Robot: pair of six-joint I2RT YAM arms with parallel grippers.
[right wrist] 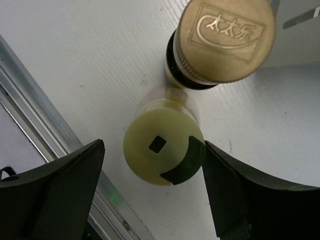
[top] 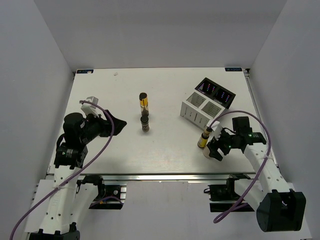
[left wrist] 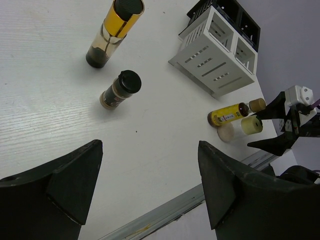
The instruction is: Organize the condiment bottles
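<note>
**Status.** No bottle is visible in the white slatted compartment rack (top: 199, 111), which stands at 2 o'clock from the table centre, with the black box with purple lights (top: 215, 92) touching or just behind it at 1 o'clock. By that judgement, all four placements remain.

**Bottle positions.**
- The slim yellow bottle with black cap (top: 143, 101) stands upright near the centre.
- The short dark-brown bottle (top: 145, 124) stands just beside it at 6 o'clock.
- The amber-yellow dark-necked bottle (top: 203, 138) stands at 4 o'clock from the centre.
- The squat cream jar (right wrist: 160, 150) stands just beside the amber-yellow bottle at 6 o'clock.

**Grippers.**
- The right gripper (top: 215, 151) is spread wide and straddles the cream jar. It grips nothing yet. Contact on the right finger cannot be determined.
- The left gripper (left wrist: 149, 147) is spread wide, holds nothing, and faces the central pair from 9 o'clock.

**Clearances.**
- The cream jar sits near the metal edge rail (right wrist: 45, 100) at the 6 o'clock side of the white table (top: 100, 150), so there is little margin there.
- The amber-yellow bottle crowds the jar.
- The amber-yellow bottle stands between the jar and the rack, toward 12 o'clock.
</note>
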